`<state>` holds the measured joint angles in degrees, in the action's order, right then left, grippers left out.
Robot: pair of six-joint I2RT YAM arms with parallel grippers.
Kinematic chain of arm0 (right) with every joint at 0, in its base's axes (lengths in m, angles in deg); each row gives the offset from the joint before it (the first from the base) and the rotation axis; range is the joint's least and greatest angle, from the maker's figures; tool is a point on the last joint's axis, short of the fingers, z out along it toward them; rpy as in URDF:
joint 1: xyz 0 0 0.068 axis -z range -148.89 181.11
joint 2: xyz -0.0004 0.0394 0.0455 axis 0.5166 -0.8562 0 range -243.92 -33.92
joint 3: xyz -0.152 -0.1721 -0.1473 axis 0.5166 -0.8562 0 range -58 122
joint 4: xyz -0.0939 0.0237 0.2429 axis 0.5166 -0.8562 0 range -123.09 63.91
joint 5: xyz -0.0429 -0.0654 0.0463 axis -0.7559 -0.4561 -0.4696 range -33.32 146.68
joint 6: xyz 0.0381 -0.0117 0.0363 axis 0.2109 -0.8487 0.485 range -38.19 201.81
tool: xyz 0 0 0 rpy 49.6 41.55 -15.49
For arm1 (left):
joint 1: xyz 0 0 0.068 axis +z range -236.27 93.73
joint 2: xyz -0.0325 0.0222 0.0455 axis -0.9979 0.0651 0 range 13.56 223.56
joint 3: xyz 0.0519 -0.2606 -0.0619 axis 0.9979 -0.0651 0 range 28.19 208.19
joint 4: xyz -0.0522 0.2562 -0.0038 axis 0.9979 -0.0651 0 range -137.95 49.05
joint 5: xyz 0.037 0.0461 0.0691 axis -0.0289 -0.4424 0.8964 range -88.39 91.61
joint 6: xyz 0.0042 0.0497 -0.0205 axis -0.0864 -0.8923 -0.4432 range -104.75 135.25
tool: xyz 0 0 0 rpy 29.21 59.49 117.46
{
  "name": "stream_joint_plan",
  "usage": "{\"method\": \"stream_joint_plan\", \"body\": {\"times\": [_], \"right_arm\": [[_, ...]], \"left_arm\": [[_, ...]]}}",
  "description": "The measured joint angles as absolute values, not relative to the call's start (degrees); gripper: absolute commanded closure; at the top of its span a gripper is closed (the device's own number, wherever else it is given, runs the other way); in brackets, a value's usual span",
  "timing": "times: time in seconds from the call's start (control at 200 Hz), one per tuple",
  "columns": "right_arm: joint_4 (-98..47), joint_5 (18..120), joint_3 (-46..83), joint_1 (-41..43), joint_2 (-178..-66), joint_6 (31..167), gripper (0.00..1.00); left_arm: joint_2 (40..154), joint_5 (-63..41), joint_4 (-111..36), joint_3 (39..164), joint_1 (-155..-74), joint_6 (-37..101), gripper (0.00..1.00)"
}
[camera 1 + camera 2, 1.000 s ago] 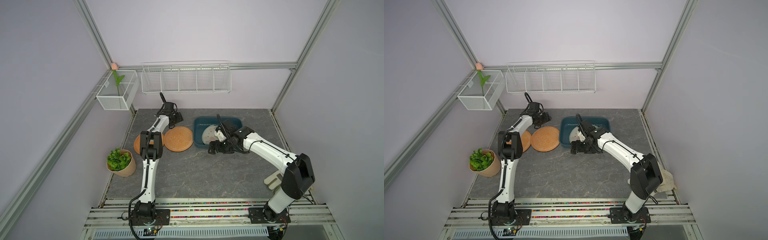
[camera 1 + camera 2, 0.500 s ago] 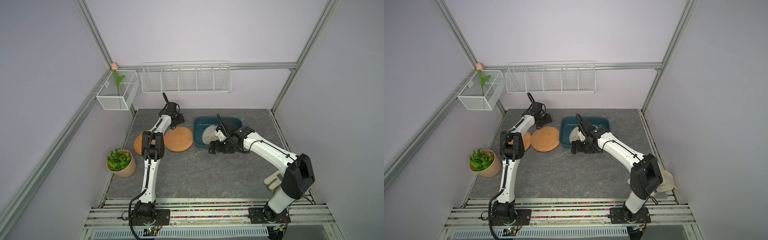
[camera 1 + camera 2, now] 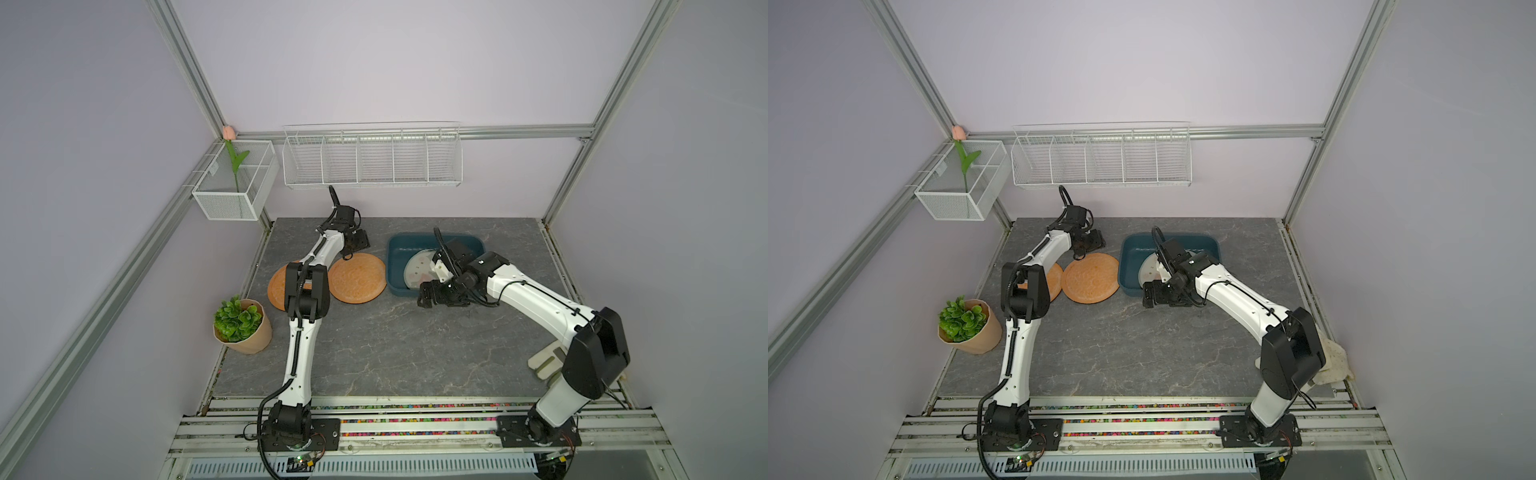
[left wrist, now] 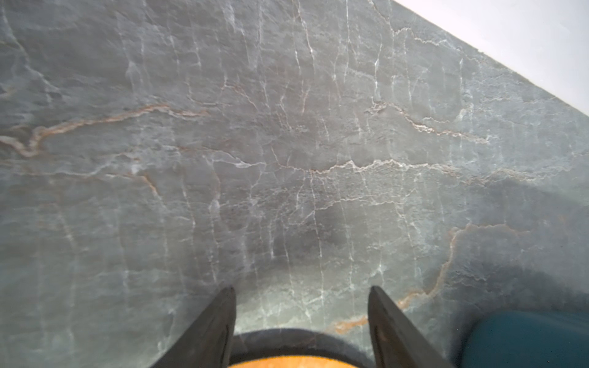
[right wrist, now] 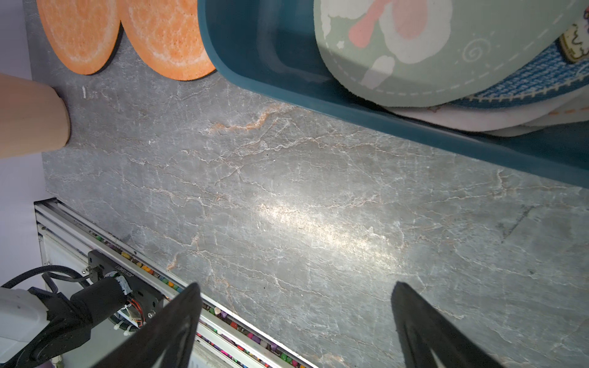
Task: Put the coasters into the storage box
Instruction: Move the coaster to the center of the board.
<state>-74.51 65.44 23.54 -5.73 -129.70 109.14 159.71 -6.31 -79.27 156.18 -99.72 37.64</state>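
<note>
Left tool [image 4: 301, 290] open at 12 o'clock edge of textured orange round coaster [image 4: 283, 361]; right tool [image 5: 296, 285] open, empty. Only right wrist resolves pale-green printed coaster [image 5: 430, 47] inside teal plastic storage box [image 5: 350, 108].

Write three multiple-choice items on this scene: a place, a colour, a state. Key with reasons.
1. The two orange coasters lie: A on the table beside the storage box; B inside it; C in the wire basket.
2. The top coaster in the box is: A orange; B pale green; C black.
3. The right claw is: A shut on a coaster; B shut, empty; C open, empty.
A: both lie flat outside the box. B: its green face shows in the right wrist view. C: its fingers stand apart over bare table.
</note>
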Motion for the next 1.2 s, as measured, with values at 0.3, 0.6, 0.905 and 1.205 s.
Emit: {"method": "stream_joint_plan", "body": {"times": [0.3,0.6,0.905,1.205], "right_arm": [[-74.47,65.41,23.71,-5.8,-129.62,109.51,0.06],[-74.12,65.26,23.71,-5.91,-128.46,109.84,0.06],[-73.38,65.28,22.84,-6.19,-127.96,109.97,0.06],[-72.5,65.63,22.75,-7.35,-128.0,109.95,0.06]], "left_arm": [[154.66,-5.42,-80.87,148.51,-100.94,36.81,0.34],[147.38,-5.31,-82.84,137.45,-101.58,36.42,0.35],[135.56,-6.42,-82.4,119.0,-103.37,37.73,0.36],[127.87,-10.2,-80.63,107.79,-105.53,41.77,0.32]]}}
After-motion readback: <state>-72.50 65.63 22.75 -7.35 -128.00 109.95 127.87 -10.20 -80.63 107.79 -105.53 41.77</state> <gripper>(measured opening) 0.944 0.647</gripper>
